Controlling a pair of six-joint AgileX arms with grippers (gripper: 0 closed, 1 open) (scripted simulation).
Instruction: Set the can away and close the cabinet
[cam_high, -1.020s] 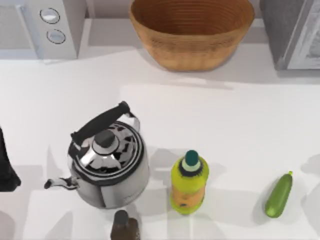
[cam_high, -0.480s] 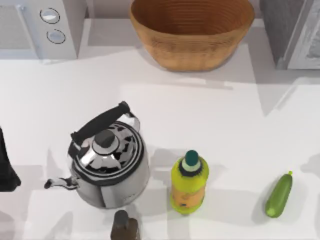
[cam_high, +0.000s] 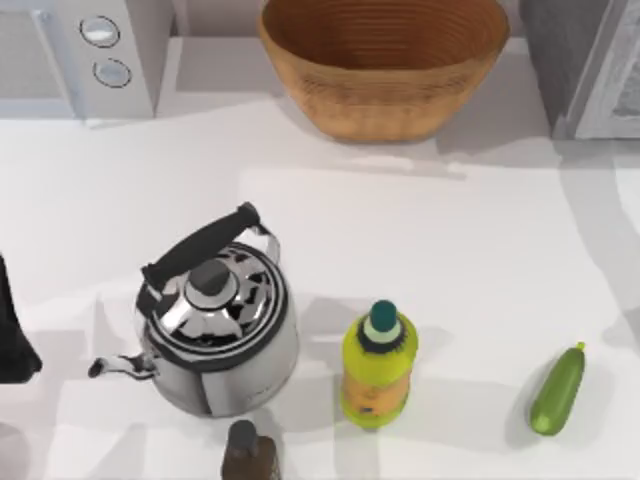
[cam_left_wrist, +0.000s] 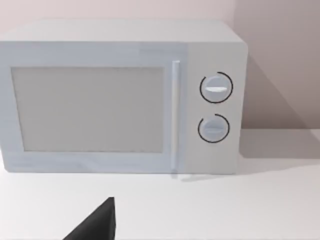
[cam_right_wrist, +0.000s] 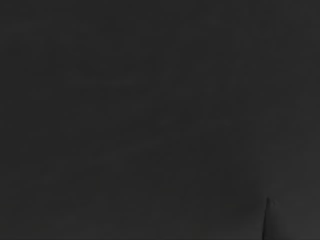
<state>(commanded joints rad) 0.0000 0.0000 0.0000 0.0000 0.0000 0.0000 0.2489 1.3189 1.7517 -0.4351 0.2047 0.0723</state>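
Black and wedge-shaped, a piece of the left gripper (cam_left_wrist: 95, 226) juts into the left wrist view; whether it is released or clenched cannot be told. The left arm (cam_high: 12, 335) sits parked at the table's left edge. The right wrist view is dark.

Ahead of the left wrist camera stands one white microwave (cam_left_wrist: 120, 95), with two round dials stacked beside its door handle; it occupies the far left corner of the white table (cam_high: 450, 240).

One steel kettle (cam_high: 215, 335) stands upright left of centre, spout towards the left edge. Just beside it, apart, stands one yellow-green bottle (cam_high: 378, 365) with a dark green cap. One small dark brown bottle (cam_high: 248, 455) stands at the near edge. One zucchini (cam_high: 556, 390) lies flat near the right edge. One wicker basket (cam_high: 385, 65) sits at the far middle, and one grey cabinet (cam_high: 560, 55) fills the far right corner.

Where the can is, and which way its long axis runs, cannot be told.
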